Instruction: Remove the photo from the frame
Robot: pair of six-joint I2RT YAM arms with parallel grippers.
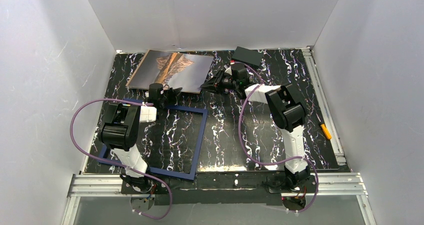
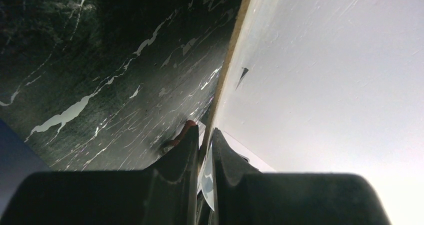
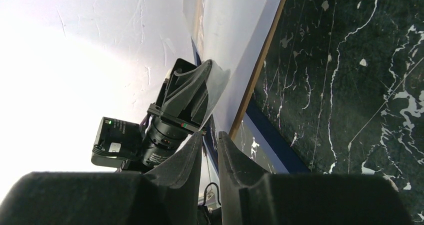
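Note:
The photo (image 1: 170,67), a brown mountain on grey-blue sky, lies tilted at the back left. Its near edge is raised off the marbled table. My left gripper (image 1: 167,92) is shut on that near edge. In the left wrist view the brown board edge (image 2: 227,60) runs down between the closed fingers of that gripper (image 2: 204,131). My right gripper (image 1: 209,85) is at the photo's near right corner. In its wrist view the jaws (image 3: 210,134) are almost together below the pale print (image 3: 235,35). The navy frame (image 1: 150,135) lies flat and see-through on the table (image 3: 270,130).
A small black block (image 1: 248,56) sits at the back centre. An orange-handled tool (image 1: 325,131) lies by the right rail. White walls close in the back and both sides. Aluminium rails (image 1: 225,182) run along the near edge.

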